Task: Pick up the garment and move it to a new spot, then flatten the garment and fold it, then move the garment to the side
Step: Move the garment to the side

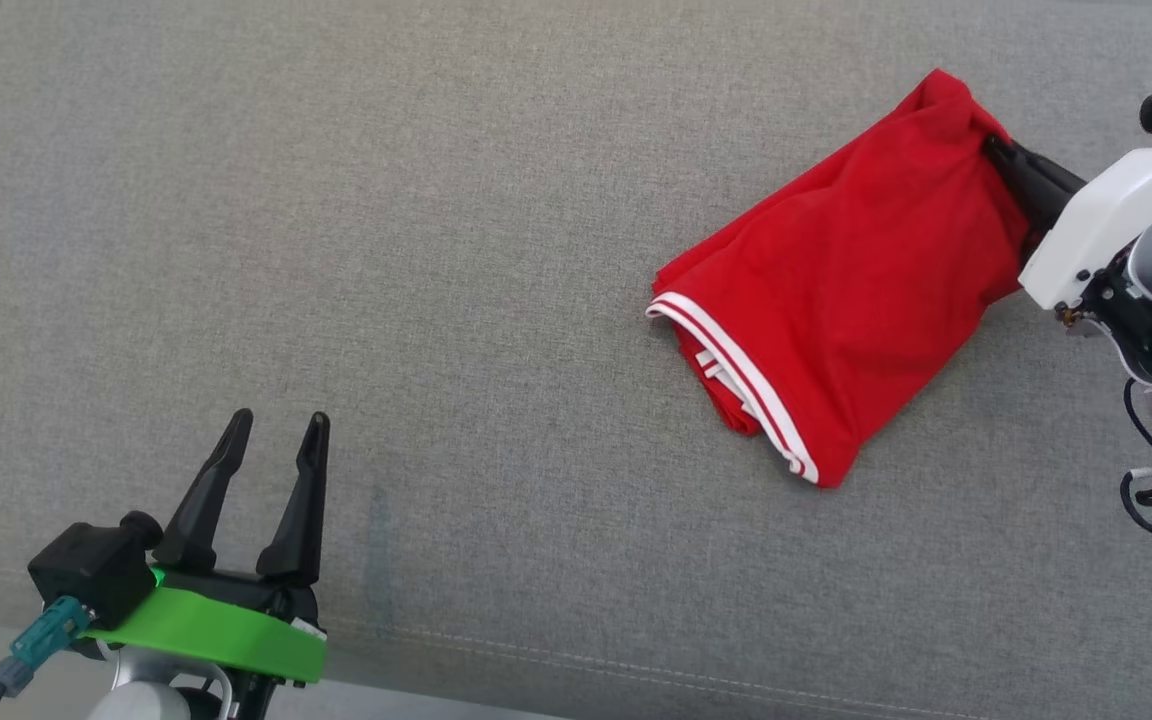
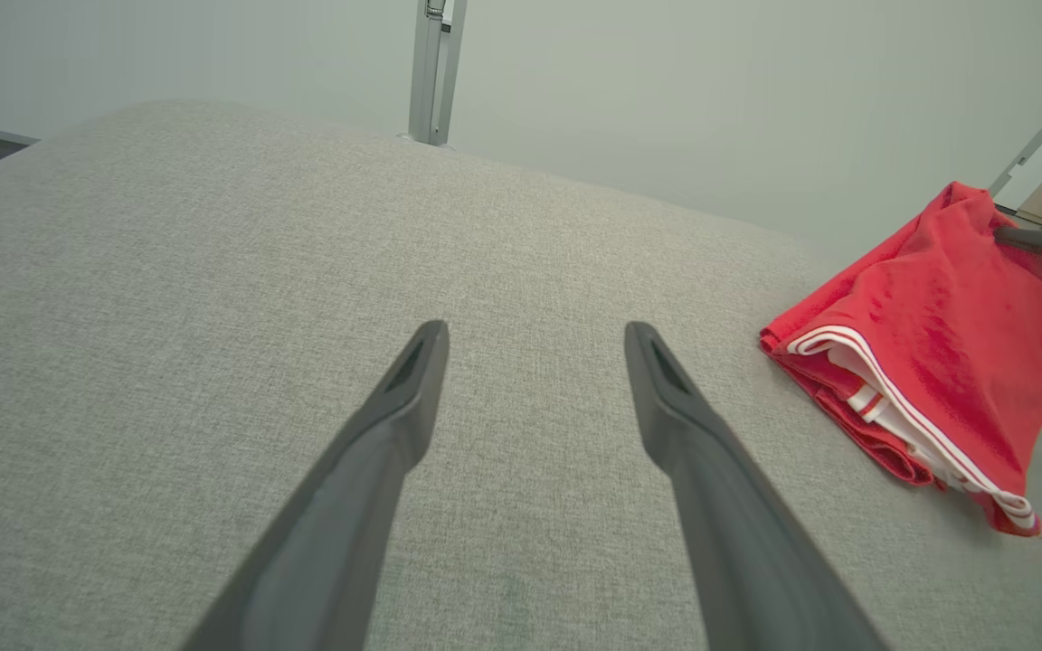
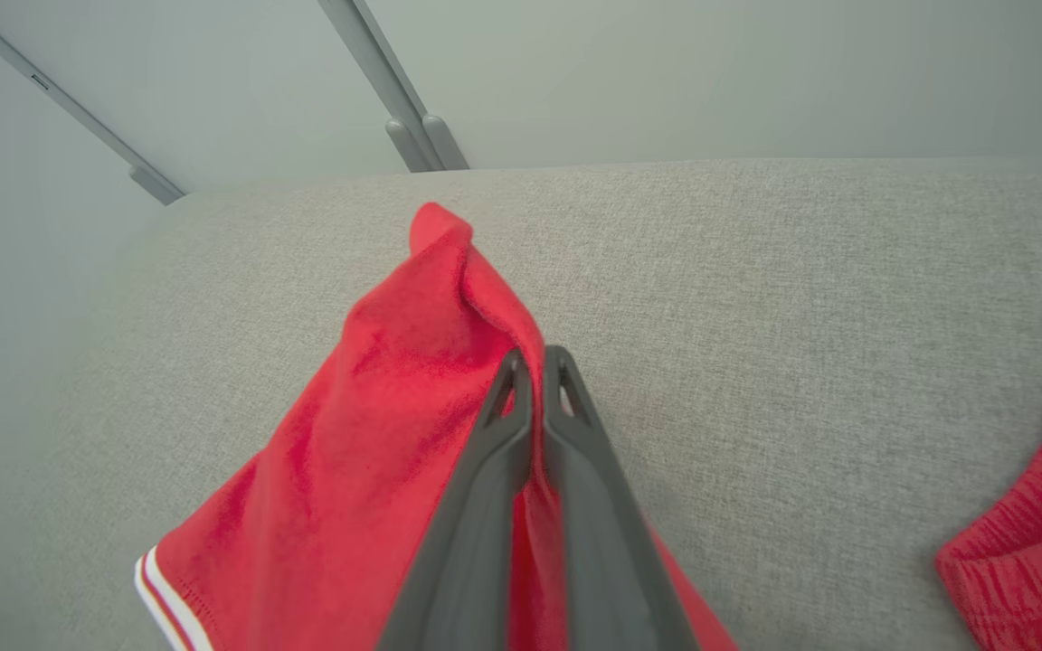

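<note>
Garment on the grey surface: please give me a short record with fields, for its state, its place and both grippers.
garment: red, bunched and partly folded, white stripes along one edge
place: on the grey fabric surface, in the right part of the head view
right gripper: shut on a raised corner of the garment
left gripper: open, holding nothing, apart from the garment
contact: pinched corner is lifted; striped end rests on the surface

Garment [image 1: 836,290] on cushion [image 1: 336,250], far R
</note>
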You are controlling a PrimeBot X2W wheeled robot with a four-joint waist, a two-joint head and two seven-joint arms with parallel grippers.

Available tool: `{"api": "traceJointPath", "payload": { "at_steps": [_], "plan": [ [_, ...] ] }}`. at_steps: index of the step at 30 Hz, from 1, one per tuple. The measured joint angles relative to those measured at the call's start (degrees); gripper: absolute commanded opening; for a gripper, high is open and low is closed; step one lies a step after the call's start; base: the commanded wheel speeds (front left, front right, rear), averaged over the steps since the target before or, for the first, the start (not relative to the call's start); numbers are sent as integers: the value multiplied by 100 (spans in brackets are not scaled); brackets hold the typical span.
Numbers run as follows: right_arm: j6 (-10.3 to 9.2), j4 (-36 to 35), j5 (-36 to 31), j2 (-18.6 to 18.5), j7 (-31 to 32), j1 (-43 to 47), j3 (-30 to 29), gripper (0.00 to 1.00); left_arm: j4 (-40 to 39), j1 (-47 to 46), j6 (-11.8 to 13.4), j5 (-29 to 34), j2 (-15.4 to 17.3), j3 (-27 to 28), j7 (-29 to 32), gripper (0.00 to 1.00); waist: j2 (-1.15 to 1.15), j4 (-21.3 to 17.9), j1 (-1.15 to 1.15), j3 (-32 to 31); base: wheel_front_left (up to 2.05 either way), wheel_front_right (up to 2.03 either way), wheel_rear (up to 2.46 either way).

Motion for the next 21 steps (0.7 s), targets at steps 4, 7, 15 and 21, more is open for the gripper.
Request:
{"api": "traceJointPath", "payload": {
  "at_steps": [4,7,15,21],
  "plan": [
    [-48,13,18,-60,41,-159,-119,0,-132,82,1,34,36,135,0,100,0,-42,0,136,0,0,0],
    [-49,22,73,-74,42,-266,-214,0,-223,125,2,51,90,232,0,100,0,-138,0,213,0,0,0],
    [-70,16,227,-35,-54,-470,-446,0,-541,180,1,258,299,361,0,100,0,-532,0,405,0,0,0],
    [-108,15,324,105,-226,-507,-555,0,-678,224,1,302,413,408,-1,100,0,-912,0,536,0,0,0]
  ]
}}
